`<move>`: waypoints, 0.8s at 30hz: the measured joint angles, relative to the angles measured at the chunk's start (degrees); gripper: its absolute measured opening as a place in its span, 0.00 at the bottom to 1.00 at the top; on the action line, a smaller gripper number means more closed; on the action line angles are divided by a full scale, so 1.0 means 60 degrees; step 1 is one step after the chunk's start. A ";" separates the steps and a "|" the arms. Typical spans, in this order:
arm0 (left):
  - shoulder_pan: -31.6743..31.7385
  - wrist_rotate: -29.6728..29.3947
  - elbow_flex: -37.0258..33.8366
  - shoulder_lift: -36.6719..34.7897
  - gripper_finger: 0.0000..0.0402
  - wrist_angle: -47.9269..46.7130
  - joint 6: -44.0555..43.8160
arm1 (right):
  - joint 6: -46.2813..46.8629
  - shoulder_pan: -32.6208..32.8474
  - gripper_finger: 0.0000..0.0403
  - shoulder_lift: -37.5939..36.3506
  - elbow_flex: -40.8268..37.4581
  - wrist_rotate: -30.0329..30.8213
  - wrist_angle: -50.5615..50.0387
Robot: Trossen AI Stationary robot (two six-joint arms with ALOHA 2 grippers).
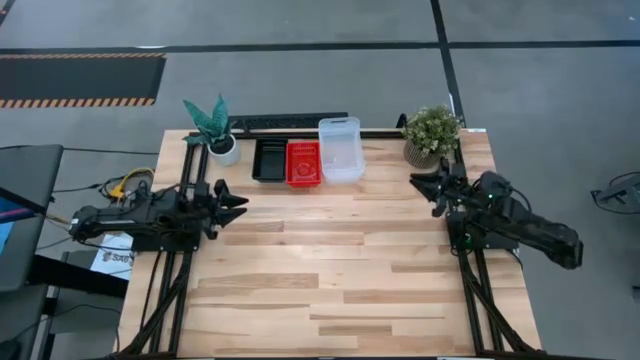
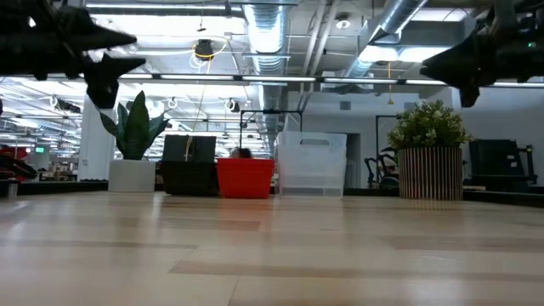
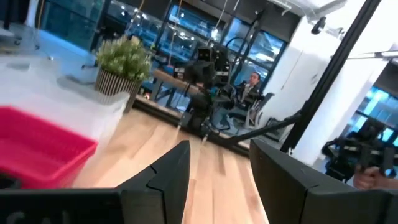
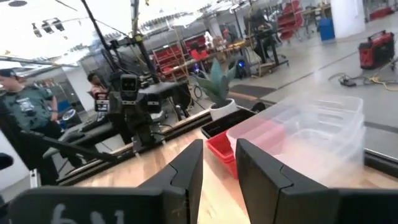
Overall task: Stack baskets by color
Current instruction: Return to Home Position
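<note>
Three stacks of baskets stand side by side on their bases at the table's far edge: black (image 1: pixel 268 160), red (image 1: pixel 303 163) and clear (image 1: pixel 340 150). The low view shows the same row: black (image 2: pixel 189 170), red (image 2: pixel 245 177), clear (image 2: pixel 312 161). My left gripper (image 1: pixel 238 203) hovers above the table's left side, pointing level toward the right, open with nothing between its fingers (image 3: pixel 219 162). Above the right side, my right gripper (image 1: pixel 425 185) points left and slightly far, narrowly open and empty (image 4: pixel 219 158). Both are well apart from the baskets.
A spiky plant in a white pot (image 1: pixel 215 130) stands left of the baskets, and a bushy plant in a ribbed pot (image 1: pixel 430 135) at the far right corner. A dark bar (image 1: pixel 285 122) runs along the far edge. Bare wood (image 1: pixel 330 270) fills the middle and near side.
</note>
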 joint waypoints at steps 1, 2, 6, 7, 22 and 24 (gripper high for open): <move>-0.0004 -0.0003 -0.0126 -0.0048 0.39 0.0028 -0.0064 | -0.0033 0.0040 0.30 0.0000 -0.0148 -0.0035 0.0172; -0.0004 0.0008 -0.0222 -0.0098 0.39 -0.0022 -0.0096 | -0.0039 0.0095 0.30 0.0000 -0.0305 -0.0073 0.0343; -0.0004 -0.0018 -0.0233 -0.0080 0.39 0.0285 -0.0012 | 0.0058 0.0457 0.30 0.0004 -0.1251 -0.0289 0.1978; -0.0004 -0.0031 -0.0233 -0.0074 0.39 0.0203 0.0031 | 0.0168 0.0552 0.30 -0.0003 -0.1461 -0.0368 0.2450; -0.0004 -0.0818 -0.0244 -0.0076 0.39 0.0262 0.0481 | -0.0548 0.2205 0.30 0.0000 -0.1451 0.0548 0.2192; -0.0001 -0.0819 -0.0247 -0.0076 0.39 0.0232 0.0488 | -0.0782 0.2208 0.30 0.0000 -0.1451 0.1089 0.2107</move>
